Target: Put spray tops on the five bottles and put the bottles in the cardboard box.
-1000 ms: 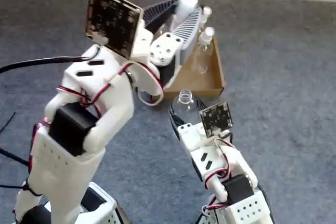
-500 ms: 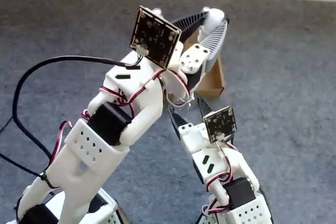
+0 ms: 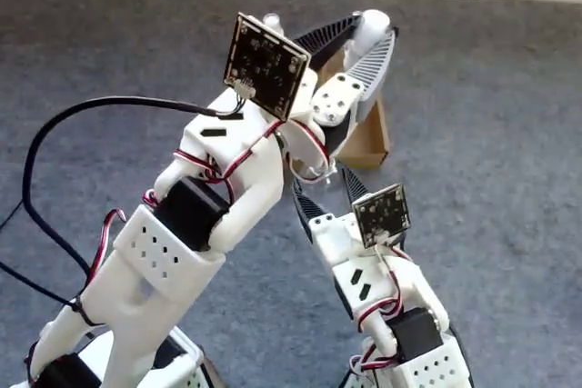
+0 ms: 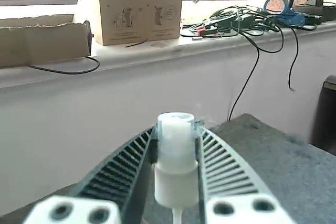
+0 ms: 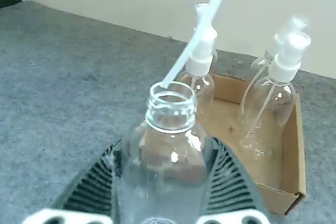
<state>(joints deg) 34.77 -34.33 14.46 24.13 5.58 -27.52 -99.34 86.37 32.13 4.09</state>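
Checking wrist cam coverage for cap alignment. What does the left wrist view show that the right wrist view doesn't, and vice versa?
Left wrist view: the left gripper shut on the head of the spray top, with a windowsill and cables behind.
Right wrist view: the right gripper shut on an open bottle, plus capped bottles standing in the cardboard box.
Both: the spray top, since its tube slants down to the bottle's mouth in the right wrist view; also grey carpet.
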